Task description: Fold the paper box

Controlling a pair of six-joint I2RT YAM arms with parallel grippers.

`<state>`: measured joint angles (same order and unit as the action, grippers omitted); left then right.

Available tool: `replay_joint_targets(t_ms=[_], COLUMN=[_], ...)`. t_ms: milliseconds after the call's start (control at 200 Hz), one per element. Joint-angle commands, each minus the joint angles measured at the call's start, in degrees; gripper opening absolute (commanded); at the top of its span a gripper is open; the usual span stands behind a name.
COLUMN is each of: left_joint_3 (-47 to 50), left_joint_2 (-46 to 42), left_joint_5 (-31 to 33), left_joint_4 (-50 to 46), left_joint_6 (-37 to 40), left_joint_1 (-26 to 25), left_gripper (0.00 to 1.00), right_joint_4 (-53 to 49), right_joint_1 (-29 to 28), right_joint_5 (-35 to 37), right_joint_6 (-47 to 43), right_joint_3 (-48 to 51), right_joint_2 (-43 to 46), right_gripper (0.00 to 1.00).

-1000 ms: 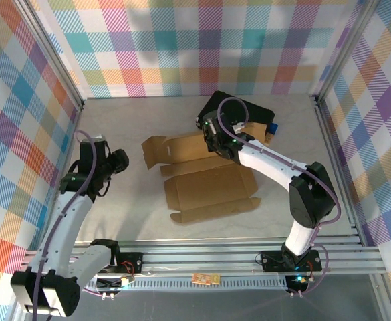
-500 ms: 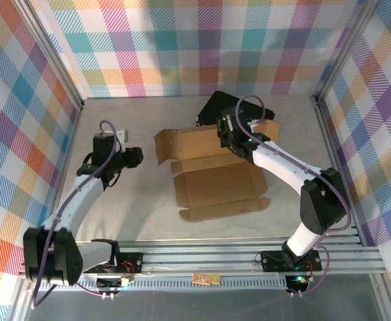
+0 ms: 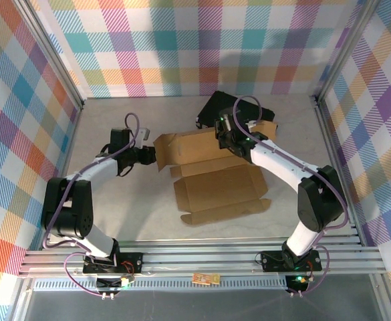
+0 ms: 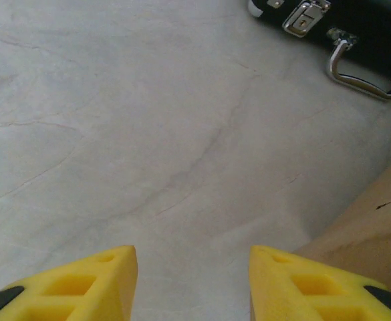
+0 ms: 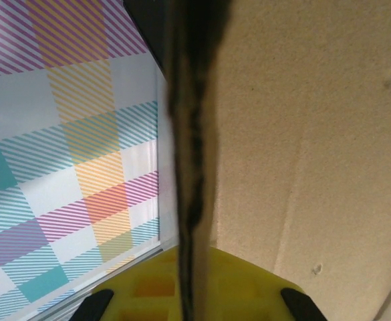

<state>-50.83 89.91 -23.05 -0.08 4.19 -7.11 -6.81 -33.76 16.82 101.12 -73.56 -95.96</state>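
you had the paper box (image 3: 218, 184) lying mostly unfolded on the table (image 3: 115, 207), folding barely begun: your right gripper (image 3: 228, 138) was clamped on its far panel's edge, your left gripper (image 3: 150, 155) parted and empty beside its left flap.

Pale grey marbled bench (image 3: 115, 214), pastel plaid walls (image 3: 182, 47) on three sides, silver aluminium posts (image 3: 56, 53) at the back corners, slotted aluminium rails (image 3: 202, 257) along the near edge, soft even light
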Motion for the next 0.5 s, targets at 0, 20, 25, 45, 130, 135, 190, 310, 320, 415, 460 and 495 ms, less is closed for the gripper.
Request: replay_joint_targets(t_ms=[0,20,25,45,130,135,190,310,320,415,460,495], left_joint_3=[0.33,0.55,0.64,0.96,2.58,2.66,3.38,4.29,4.34,4.85,5.03,5.20], left_joint_2=[-2.03,-2.37,-2.46,-2.80,-4.34,-4.41,-4.90,-5.70,-5.75,-6.47,-6.74,-6.98], left_joint_5=[1.06,1.38,1.45,1.59,2.03,2.04,2.06,1.30,1.20,-0.24,-1.03,-1.64], left_joint_4=[-0.03,-0.38,-0.46,-0.71,-0.34,-0.31,-0.11,0.32,0.34,0.76,0.72,0.67], left_joint_6=[1.37,1.33,1.34,1.35,0.70,0.67,0.24,-0.20,-0.20,-0.32,-0.27,-0.19], left_joint_1=[-0.71,-0.71,-0.71,-0.73,-0.72,-0.71,-0.78,-1.30,-1.32,-1.88,-2.10,-2.36], left_gripper=[0.47,0.47,0.47,0.47,0.48,0.48,0.48,0.48,0.48,0.49,0.49,0.50], right_joint_4=[4.75,5.23,5.36,6.01,8.66,8.79,11.50,16.71,16.93,19.16,20.27,21.27], right_joint_1=[-1.18,-1.36,-1.38,-1.55,-1.92,-1.92,-2.16,-2.09,-2.10,-2.10,-1.93,-1.85], right_joint_5=[-0.55,-0.30,-0.25,-0.21,-0.08,-0.05,0.76,1.54,1.61,1.99,1.95,1.99], right_joint_6=[0.63,0.88,0.90,1.30,2.37,2.44,2.19,2.24,2.24,1.39,1.27,1.34], right_joint_3=[2.54,3.08,3.16,3.82,6.05,6.14,7.82,10.61,10.76,11.56,12.03,12.51], right_joint_2=[-0.81,-0.66,-0.65,-0.71,-0.96,-0.97,-0.83,-0.89,-0.89,-0.58,-0.49,-0.53], right_gripper=[0.00,0.00,0.00,0.00,0.00,0.00,0.00,0.00,0.00,0.00,0.00,0.00])
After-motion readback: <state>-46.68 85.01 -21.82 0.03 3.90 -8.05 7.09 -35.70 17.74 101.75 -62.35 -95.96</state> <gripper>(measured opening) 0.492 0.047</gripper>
